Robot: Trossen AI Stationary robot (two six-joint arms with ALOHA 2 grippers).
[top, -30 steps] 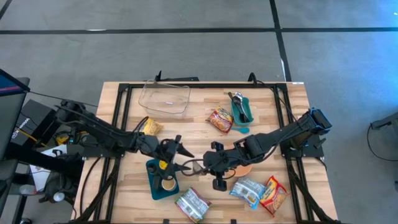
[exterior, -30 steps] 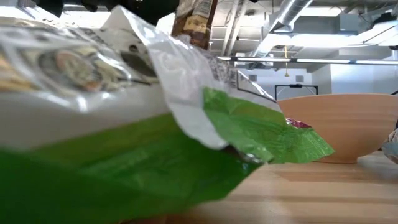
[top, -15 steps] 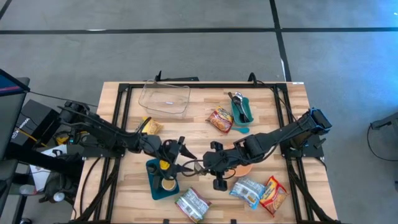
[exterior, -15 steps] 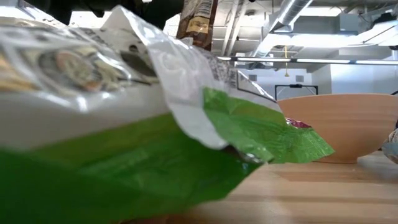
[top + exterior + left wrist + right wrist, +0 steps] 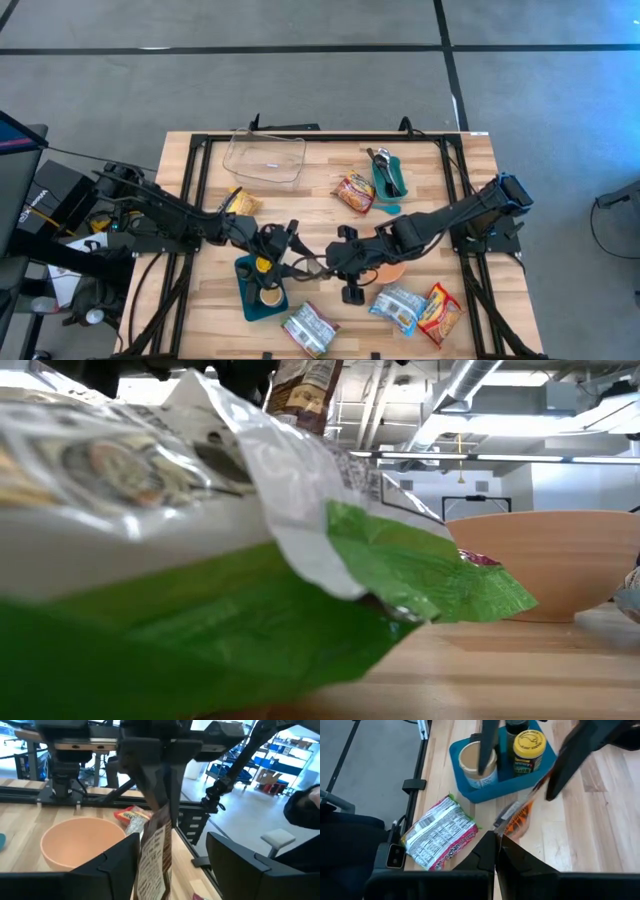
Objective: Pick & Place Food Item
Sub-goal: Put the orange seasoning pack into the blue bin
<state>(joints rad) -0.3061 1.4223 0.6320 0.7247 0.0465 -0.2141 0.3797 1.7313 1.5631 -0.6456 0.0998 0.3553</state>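
since a second ago my left gripper (image 5: 292,247) has slid a little toward the middle of the table, and the brown snack packet (image 5: 152,851) hanging in the low view has shifted with it.

from above, both my grippers meet near the table's centre, just beside the blue caddy (image 5: 250,300), but the packet between them is too small to make out. my left wrist view shows it plainly: the brown snack packet hangs upright, pinched at its top by my right gripper (image 5: 165,810), whose fingers are pressed together on it. my own left fingers (image 5: 120,857) stand apart on either side of the packet, not touching it as far as i can see. beyond it sits the tan bowl (image 5: 82,842), with a red noodle packet (image 5: 131,815) behind.

my right wrist view looks down past its closed fingers (image 5: 495,852) on the packet's orange edge, the caddy with a yellow-lidded jar (image 5: 529,751), and a green-edged packet (image 5: 439,834) near the table edge.

the low view is mostly filled by that green-edged packet, with the bowl behind.
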